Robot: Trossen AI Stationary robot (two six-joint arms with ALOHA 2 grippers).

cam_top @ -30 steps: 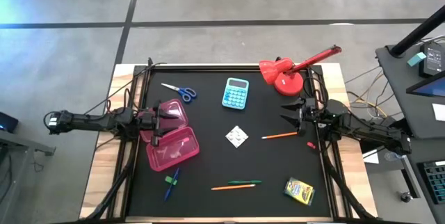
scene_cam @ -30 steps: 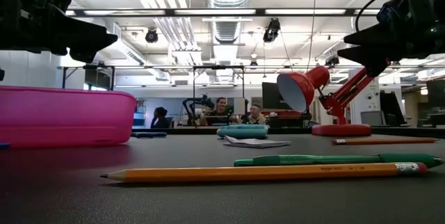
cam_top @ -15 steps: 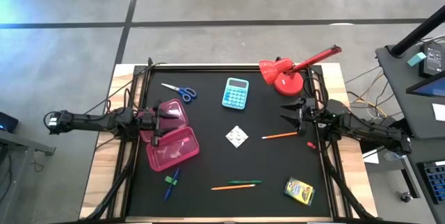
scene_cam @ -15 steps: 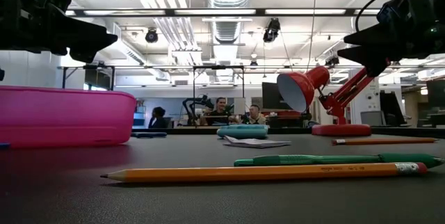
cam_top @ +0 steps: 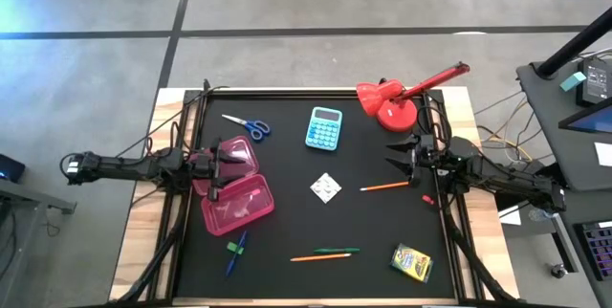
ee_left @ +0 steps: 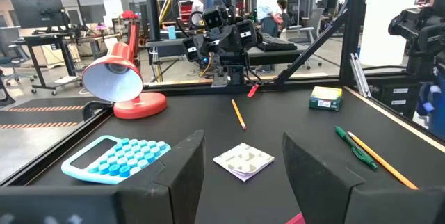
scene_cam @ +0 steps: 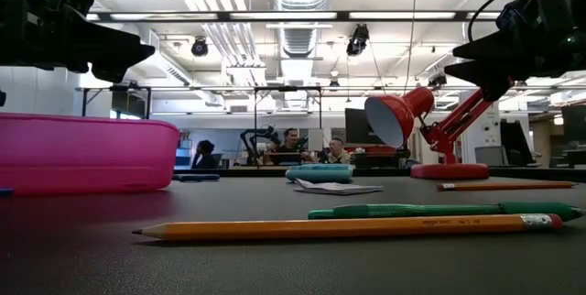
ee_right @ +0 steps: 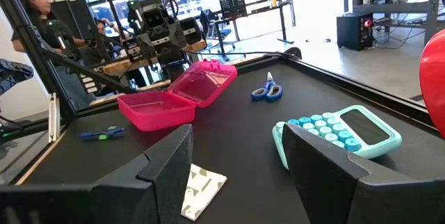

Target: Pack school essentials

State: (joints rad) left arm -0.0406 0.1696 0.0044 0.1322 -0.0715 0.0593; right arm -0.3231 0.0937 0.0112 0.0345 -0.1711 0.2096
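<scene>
No movement since the earlier pictures; arms and items in the same places as a second ago.

Left gripper (cam_top: 222, 166): raised over the pink case (cam_top: 236, 193) at the left side of the black table (cam_top: 287, 212), fingers spread, holding nothing.

Right gripper (cam_top: 400, 153): raised at the right side, just beside the red lamp (cam_top: 394, 99), fingers spread, holding nothing.

Pink case: lid open, interior apparently bare in the right wrist view.

Scissors (cam_top: 248, 124), blue-handled: flat near the far left corner, behind the case.

Calculator (cam_top: 324, 127), light blue: far centre, between scissors and lamp.

White patterned square (cam_top: 325, 188): mid-table, right of the case.

Orange pencil (cam_top: 384, 186): just beside and below the right gripper, apart from it.

Second orange pencil (cam_top: 320, 257) and green pen (cam_top: 337, 249): lying side by side, nearly parallel, at the near centre.

Blue pen with a small green tag (cam_top: 234, 247): near the front left, in front of the case.

Crayon box (cam_top: 412, 261), yellow-green: near right corner, flat.

People (scene_cam: 308, 149): seated in the room far behind the table.
</scene>
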